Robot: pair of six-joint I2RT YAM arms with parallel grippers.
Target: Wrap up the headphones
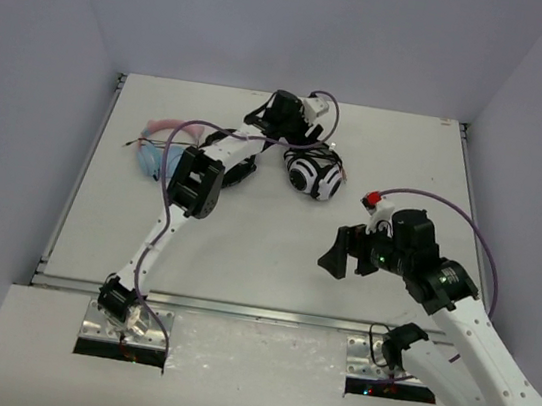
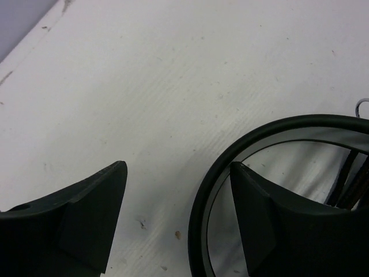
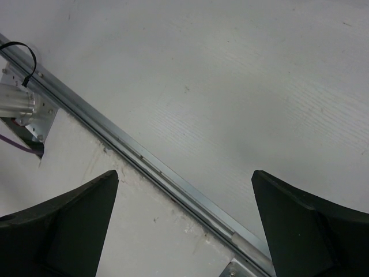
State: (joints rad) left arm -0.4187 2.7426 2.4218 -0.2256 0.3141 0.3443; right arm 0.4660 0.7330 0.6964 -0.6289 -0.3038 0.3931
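The white headphones [image 1: 313, 177] with black-striped cups lie at the far centre of the table. Their thin black cable shows at their far side. My left gripper [image 1: 268, 114] is at the far centre, up-left of them, open and empty. In the left wrist view the left gripper [image 2: 177, 167] stands low over the table. A curved black headband [image 2: 199, 213] runs between the jaws, close around the right finger [image 2: 259, 213]. I cannot tell which pair this band belongs to. My right gripper [image 1: 349, 259] hovers open and empty at the near right, and it also shows in the right wrist view [image 3: 184, 173].
A pink-and-blue pair [image 1: 162, 152] lies at the far left. An all-black pair [image 1: 239, 163] lies partly under my left arm. A metal rail [image 3: 173, 184] marks the table's front edge. Walls close in the back and sides.
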